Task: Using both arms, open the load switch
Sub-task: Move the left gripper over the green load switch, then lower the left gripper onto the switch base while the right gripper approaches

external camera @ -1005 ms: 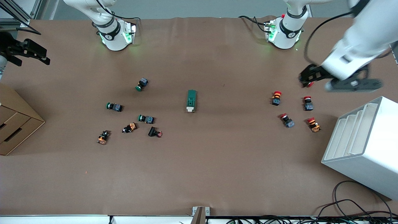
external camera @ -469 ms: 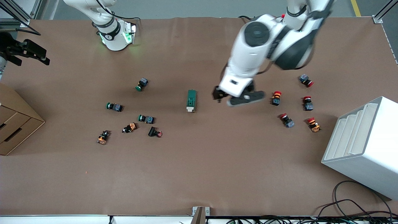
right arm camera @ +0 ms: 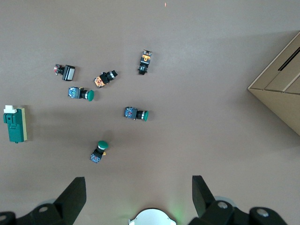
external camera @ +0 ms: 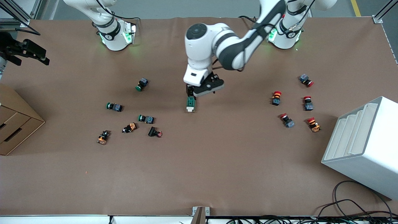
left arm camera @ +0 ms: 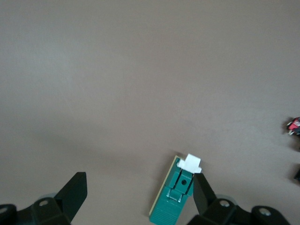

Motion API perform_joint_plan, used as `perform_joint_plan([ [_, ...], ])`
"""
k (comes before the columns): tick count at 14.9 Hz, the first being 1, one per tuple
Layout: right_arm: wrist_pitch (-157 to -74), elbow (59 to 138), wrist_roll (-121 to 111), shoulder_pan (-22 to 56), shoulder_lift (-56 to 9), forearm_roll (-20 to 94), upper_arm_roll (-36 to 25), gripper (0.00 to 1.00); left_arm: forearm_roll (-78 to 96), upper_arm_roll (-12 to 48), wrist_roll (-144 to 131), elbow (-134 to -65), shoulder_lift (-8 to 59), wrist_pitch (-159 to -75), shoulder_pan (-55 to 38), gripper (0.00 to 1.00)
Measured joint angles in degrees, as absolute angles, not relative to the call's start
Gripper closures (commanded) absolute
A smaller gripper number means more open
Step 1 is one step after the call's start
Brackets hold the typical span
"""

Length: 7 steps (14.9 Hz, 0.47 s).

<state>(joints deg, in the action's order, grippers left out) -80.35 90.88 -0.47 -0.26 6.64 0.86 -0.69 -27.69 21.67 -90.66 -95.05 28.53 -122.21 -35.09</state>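
The load switch (external camera: 190, 105) is a dark green block with a white tab at the end nearer the front camera. It lies flat at mid-table. My left gripper (external camera: 194, 91) hangs well above its far end and hides that end in the front view. In the left wrist view the left gripper (left arm camera: 139, 187) is open, and the load switch (left arm camera: 174, 202) lies just inside one of the fingers (left arm camera: 201, 192), not gripped. My right gripper (external camera: 29, 56) waits high at the right arm's end of the table. It shows open in its own view (right arm camera: 138, 185), far from the load switch (right arm camera: 15, 124).
Green push-buttons (external camera: 141, 84) and orange ones (external camera: 130, 127) are scattered toward the right arm's end. Red push-buttons (external camera: 276, 98) lie toward the left arm's end. A white rack (external camera: 363, 146) stands at that end and a cardboard box (external camera: 15, 121) at the other.
The left arm has swept from its own end of the table, over the red push-buttons, to above the load switch. The right arm has not moved.
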Motion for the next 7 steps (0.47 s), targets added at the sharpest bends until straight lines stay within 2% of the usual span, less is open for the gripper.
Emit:
perform_joint_plan([
  [7,-81.12,90.2,-0.46,-0.24,3.71,0.82,-0.71,0.0,-51.11,21.72,-117.45,-96.92,36.11,-123.77,-46.53,0.0],
])
